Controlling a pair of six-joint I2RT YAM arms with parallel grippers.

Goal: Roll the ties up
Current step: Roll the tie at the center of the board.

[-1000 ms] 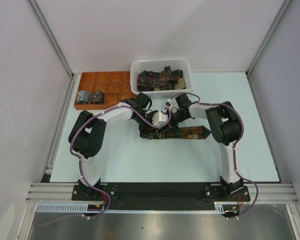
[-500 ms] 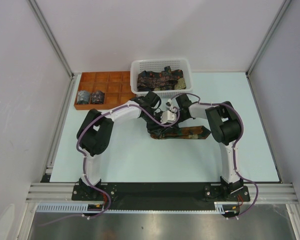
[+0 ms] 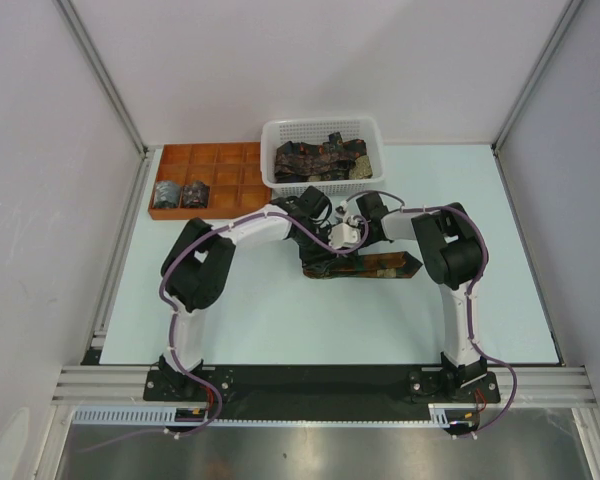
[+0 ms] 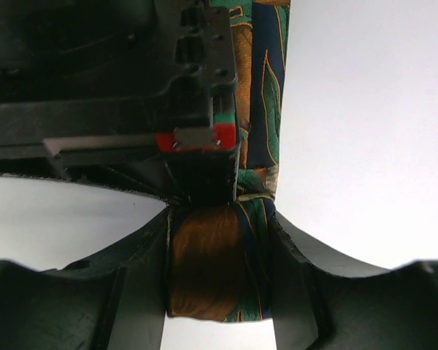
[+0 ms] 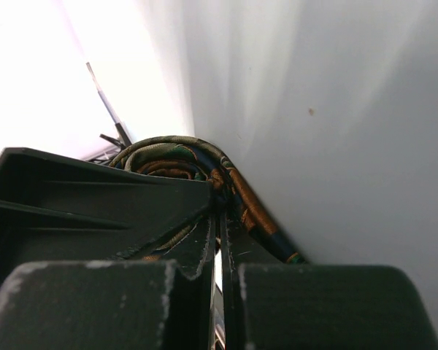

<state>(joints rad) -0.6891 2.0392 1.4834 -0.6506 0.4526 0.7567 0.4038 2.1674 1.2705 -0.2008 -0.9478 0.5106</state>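
One tie (image 3: 372, 266), dark with orange and green motifs, lies mid-table with its pointed end to the right. Its left end is wound into a small coil. My left gripper (image 3: 340, 243) is part closed around that coil; in the left wrist view the brown-green roll (image 4: 217, 266) sits between my fingers (image 4: 139, 292). My right gripper (image 3: 358, 218) comes in from the right, shut with only a slit between its jaws, pinching the coil's edge (image 5: 204, 164). Two rolled ties (image 3: 180, 193) sit in the tray. More ties (image 3: 320, 160) lie in the basket.
The white mesh basket (image 3: 325, 128) stands just behind both grippers. The orange-brown compartment tray (image 3: 220, 160) is at the back left. Metal frame posts and white walls bound the table on the left, right and back.
My left arm has swung right and its gripper has closed in on the right gripper. The loose left part of the tie has been drawn in, so the flat stretch is shorter.
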